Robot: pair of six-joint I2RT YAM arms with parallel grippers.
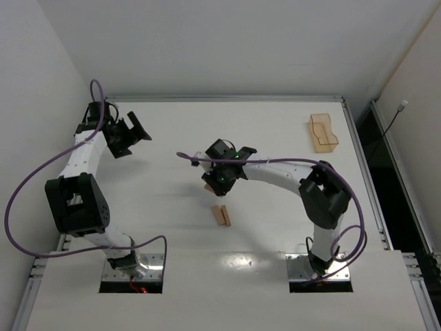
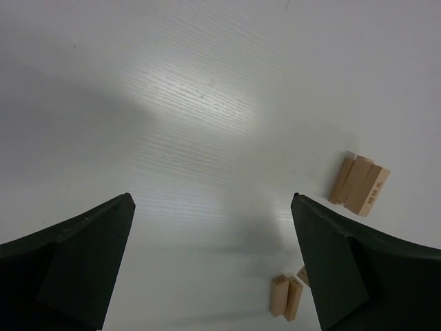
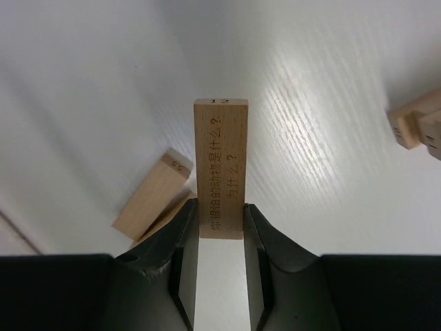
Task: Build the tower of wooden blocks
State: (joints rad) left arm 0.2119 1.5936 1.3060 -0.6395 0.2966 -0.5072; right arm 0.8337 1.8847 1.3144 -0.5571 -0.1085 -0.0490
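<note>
My right gripper (image 3: 220, 215) is shut on a light tan wood block (image 3: 220, 158) with printed characters. The block sticks out forward past the fingertips, above the table. In the top view this gripper (image 1: 219, 181) hangs over the middle of the table. Two loose blocks (image 3: 153, 198) lie overlapping to its lower left. A small stack of blocks (image 1: 221, 215) sits just beyond the gripper and shows at the right edge of the right wrist view (image 3: 415, 124). My left gripper (image 1: 128, 134) is open and empty at the far left. Its view shows side-by-side blocks (image 2: 359, 183) and two more blocks (image 2: 286, 296).
A translucent orange-tan plastic tray (image 1: 322, 132) stands at the far right of the white table. White walls close the table at the back and left, and a raised rail (image 1: 224, 99) runs along the far edge.
</note>
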